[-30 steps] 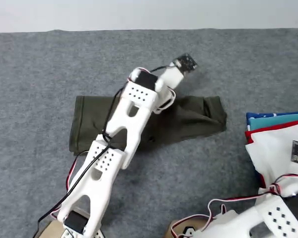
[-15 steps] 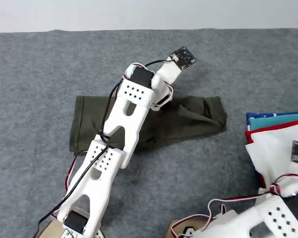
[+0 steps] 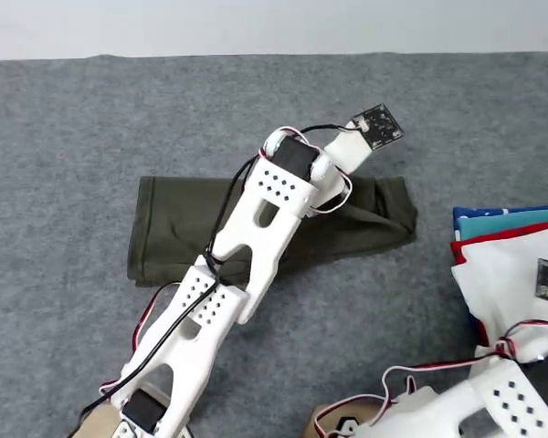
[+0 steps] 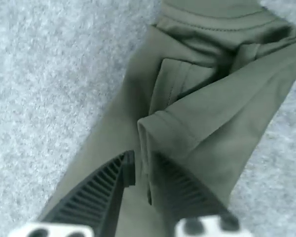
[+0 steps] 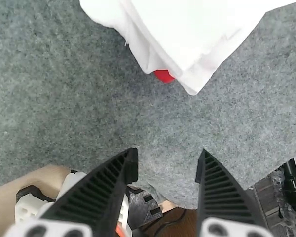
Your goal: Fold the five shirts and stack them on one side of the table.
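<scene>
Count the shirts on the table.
5: green shirt mid-table under the left gripper; white shirt over red shirt, teal shirt and blue shirt stacked at the right edge. Others may hide beneath.

Overhead light is even and diffuse across the table (image 3: 64,119). My left arm (image 3: 256,219) casts a soft shadow on the olive shirt (image 3: 169,228). Its folds go dark at my left wrist. The white shirt (image 5: 187,24) glares at my right wrist.

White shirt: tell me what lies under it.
Under the white shirt, edges of a red shirt, a teal shirt and a blue shirt show; the rest is covered.
</scene>
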Motion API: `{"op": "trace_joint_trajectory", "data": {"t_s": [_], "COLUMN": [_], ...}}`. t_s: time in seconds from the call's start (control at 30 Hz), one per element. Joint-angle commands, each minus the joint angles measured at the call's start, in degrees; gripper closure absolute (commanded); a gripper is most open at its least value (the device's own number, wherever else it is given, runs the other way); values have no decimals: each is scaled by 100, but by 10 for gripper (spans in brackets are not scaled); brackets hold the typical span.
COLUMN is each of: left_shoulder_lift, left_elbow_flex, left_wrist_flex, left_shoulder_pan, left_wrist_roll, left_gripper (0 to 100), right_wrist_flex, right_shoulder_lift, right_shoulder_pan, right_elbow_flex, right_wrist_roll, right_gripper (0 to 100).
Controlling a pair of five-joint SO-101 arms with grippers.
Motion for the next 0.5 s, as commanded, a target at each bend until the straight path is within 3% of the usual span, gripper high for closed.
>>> {"op": "trace_joint_trajectory", "data": {"t_s": [0.0,0.2,0.47], "left_shoulder_lift": [-53,53,53], "left_elbow_flex": [-31,-57,207], "left_wrist_flex": [97,-457,176], "left_shoulder_pan": [105,114,105], "left_wrist_roll": [18,26,132], "left_gripper": [997,997,997], "right_wrist_flex": [-22,-40,-40], "right_shoulder_lift": [-84,-84,-84], "right_shoulder_pan": [57,57,57], "right_elbow_flex": [-35,-35,-26], "right_wrist_roll": [53,53,53], "right_gripper": [801,801,801]}}
